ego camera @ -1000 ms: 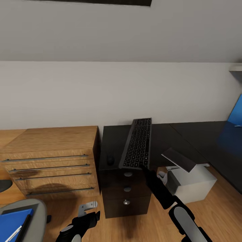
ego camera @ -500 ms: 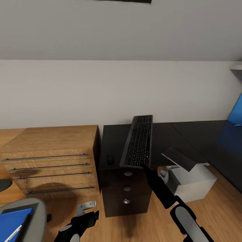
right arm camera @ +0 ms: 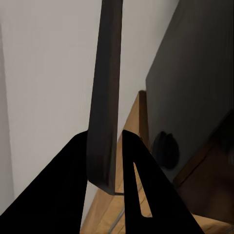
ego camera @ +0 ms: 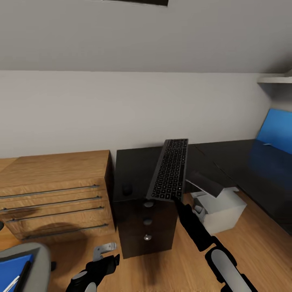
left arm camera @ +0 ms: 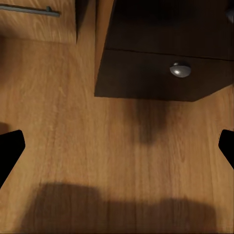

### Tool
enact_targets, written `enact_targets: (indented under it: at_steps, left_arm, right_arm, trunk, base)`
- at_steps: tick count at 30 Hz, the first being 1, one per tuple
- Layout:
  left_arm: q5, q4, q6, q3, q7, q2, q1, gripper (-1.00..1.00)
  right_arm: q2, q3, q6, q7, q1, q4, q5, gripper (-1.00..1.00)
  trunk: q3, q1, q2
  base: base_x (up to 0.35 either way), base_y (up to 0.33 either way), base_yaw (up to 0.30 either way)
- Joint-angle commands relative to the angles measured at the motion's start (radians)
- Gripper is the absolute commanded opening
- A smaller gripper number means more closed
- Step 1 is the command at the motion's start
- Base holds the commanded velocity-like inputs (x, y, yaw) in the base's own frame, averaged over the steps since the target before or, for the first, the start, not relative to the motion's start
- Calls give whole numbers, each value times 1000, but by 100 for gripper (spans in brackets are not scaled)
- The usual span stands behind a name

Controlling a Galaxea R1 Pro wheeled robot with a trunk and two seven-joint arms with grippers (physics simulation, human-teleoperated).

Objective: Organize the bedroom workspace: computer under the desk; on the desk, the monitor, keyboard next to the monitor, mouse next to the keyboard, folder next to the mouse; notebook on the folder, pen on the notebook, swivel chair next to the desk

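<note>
Right tool [right arm camera: 109,161] clamped on keyboard [ego camera: 170,175] end, carrying it above bench [ego camera: 134,170]; left tool [left arm camera: 117,151] spread, empty. Mouse [ego camera: 127,189] on bench near front edge; folder [ego camera: 12,267] on swivel chair [ego camera: 38,253]; stacking left.

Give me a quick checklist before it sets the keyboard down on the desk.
1. Right tool shut on the keyboard: ok, both fingers pinch its near edge.
2. Keyboard level: not ok, it tilts up toward the wall.
3. Bare desk under the keyboard: ok.
4. Mouse clear of the landing spot: ok, it lies on the desk beside the keyboard, apart from it.
5. Monitor on the desk to place it next to: cannot tell.
6. Left tool out of the way: ok, it hangs low over the floor in front of the drawer unit.
</note>
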Motion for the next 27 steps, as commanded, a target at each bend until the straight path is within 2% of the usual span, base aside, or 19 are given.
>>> enact_targets:
  at_steps: [1,11,27]
  left_arm:
    - [11,-1,2,-1,10,0,0,100]
    - [11,-1,2,-3,11,0,0,100]
    - [12,-1,1,-5,11,0,0,100]
  right_arm:
    - [-1,1,1,6,-1,0,-12,-100]
    - [1,2,-5,6,-1,4,-12,-100]
    - [2,4,-49,6,-1,5,-12,-100]
  trunk:
    - [-2,0,-1]
    - [-8,0,-1]
    - [-19,0,-1]
  base:
    - [-39,29,-243]
    - [-19,16,-243]
    - [-167,140,-243]
